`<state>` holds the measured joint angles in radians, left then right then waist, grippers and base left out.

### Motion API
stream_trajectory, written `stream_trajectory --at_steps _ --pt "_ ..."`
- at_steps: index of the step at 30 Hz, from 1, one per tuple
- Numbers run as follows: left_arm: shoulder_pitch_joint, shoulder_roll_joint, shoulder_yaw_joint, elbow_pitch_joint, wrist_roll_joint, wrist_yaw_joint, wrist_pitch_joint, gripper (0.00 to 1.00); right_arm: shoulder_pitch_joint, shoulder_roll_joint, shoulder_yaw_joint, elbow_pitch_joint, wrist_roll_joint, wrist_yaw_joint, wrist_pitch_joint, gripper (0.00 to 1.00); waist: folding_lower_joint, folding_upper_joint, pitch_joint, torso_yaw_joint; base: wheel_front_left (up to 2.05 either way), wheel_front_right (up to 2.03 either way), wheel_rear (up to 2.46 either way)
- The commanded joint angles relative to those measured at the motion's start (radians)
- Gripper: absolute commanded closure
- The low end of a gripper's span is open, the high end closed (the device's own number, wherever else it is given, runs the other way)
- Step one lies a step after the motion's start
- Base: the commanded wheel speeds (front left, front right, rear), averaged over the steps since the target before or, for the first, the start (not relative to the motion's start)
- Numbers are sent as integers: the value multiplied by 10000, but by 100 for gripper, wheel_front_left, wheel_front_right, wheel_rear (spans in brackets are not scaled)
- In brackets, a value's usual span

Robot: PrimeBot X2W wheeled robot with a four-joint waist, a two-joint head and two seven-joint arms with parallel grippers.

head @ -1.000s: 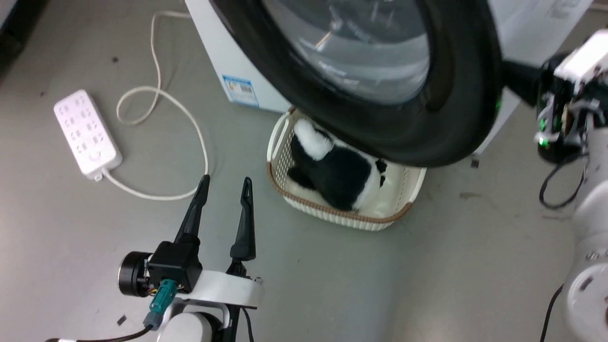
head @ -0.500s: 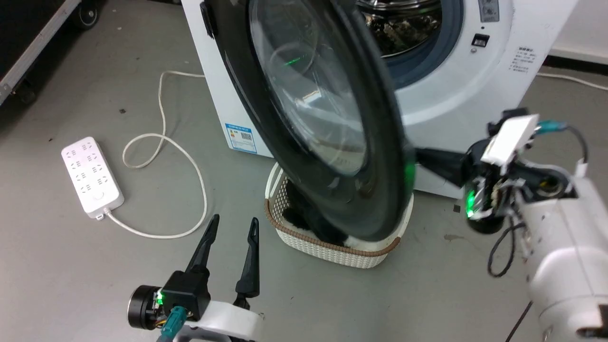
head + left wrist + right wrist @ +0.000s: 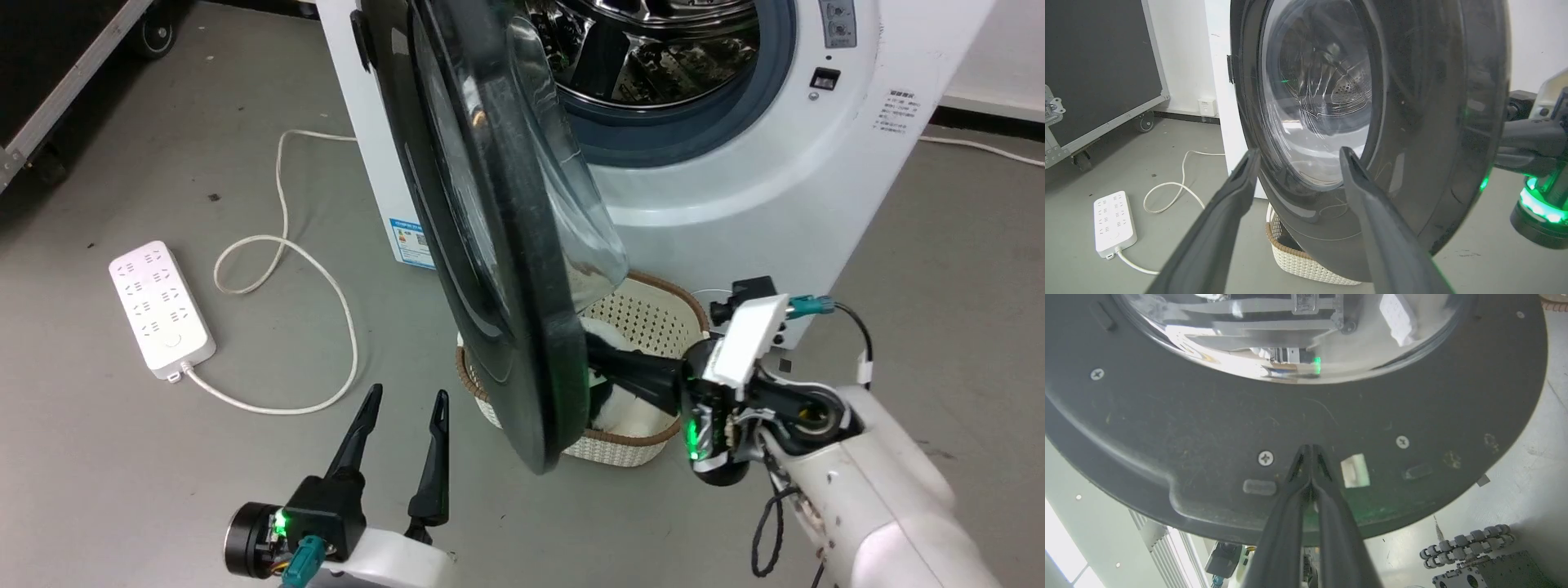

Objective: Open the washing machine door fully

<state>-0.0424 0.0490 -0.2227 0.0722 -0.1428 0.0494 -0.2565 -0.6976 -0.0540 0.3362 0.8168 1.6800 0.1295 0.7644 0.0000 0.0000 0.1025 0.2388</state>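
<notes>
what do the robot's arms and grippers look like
Both arms are white, rounded shells. The left gripper has a black base, teal connector, green light and long dark tapered fingers; the right gripper adds a white plate and looping black cable.

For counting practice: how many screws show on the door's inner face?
4 screws on the door: far left, lower middle, lower right, top right. Others may be hidden.

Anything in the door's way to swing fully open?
Possibly the left gripper: it hovers open on the outer side of the washing machine door, where the door must swing. The basket sits lower, under the door's rim.
</notes>
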Motion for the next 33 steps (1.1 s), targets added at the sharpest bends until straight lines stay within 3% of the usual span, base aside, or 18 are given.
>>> stream_trajectory --at_steps 1,8,9,10,11,13,14,15,16,17,21,28,32,33 --pt "93 12 -46 56 45 -55 -53 0 172 37 396 -143 319 12 -300 100 0 0 -12 7 0 0 0" --pt "152 12 8 169 -39 25 -53 0 28 -16 1131 -82 727 12 -1192 98 0 0 -203 -166 0 0 0" --pt "165 12 12 187 -61 35 -53 0 42 -88 1135 -103 678 12 -1356 35 0 0 -278 -219 0 0 0" --pt "165 12 12 187 -61 35 -53 0 42 -88 1135 -103 678 12 -1356 35 0 0 -278 -219 0 0 0" --pt "210 12 50 205 -99 57 -53 0 91 -324 1088 -272 524 12 -1794 0 0 0 -450 -350 0 0 0" --pt "234 12 88 197 -116 68 -53 0 123 -508 1066 -449 349 12 -2121 0 0 0 -526 -428 0 0 0" --pt "280 12 193 155 -132 77 -53 0 206 -998 1038 -1068 -320 12 -3144 0 0 0 -662 -608 0 0 0" --pt "280 12 193 155 -132 77 -53 0 206 -998 1038 -1068 -320 12 -3144 0 0 0 -662 -608 0 0 0" --pt "316 12 330 107 -123 73 -53 0 392 -1522 1041 -1870 -1187 12 -4335 0 0 0 -785 -809 0 0 0" --pt "316 12 330 107 -123 73 -53 0 392 -1522 1041 -1870 -1187 12 -4335 0 0 0 -785 -809 0 0 0" --pt "410 30 673 34 -109 54 -53 0 1140 -2380 1047 -3167 -2608 12 -6169 0 0 0 -1088 -1234 0 0 0" --pt "582 102 1192 -158 -141 -19 -53 0 2546 -3979 969 -4619 -6473 12 -9260 0 0 0 -1365 -1807 0 0 0" --pt "713 141 1384 -136 -206 -122 -53 0 3593 -3989 73 -4998 -9106 12 -10030 0 0 0 -1405 -2062 0 0 0" --pt "753 154 1443 -54 -217 -218 -53 0 4665 -3267 -1277 -5449 -11056 12 -10179 0 0 0 -1396 -2160 0 0 0"
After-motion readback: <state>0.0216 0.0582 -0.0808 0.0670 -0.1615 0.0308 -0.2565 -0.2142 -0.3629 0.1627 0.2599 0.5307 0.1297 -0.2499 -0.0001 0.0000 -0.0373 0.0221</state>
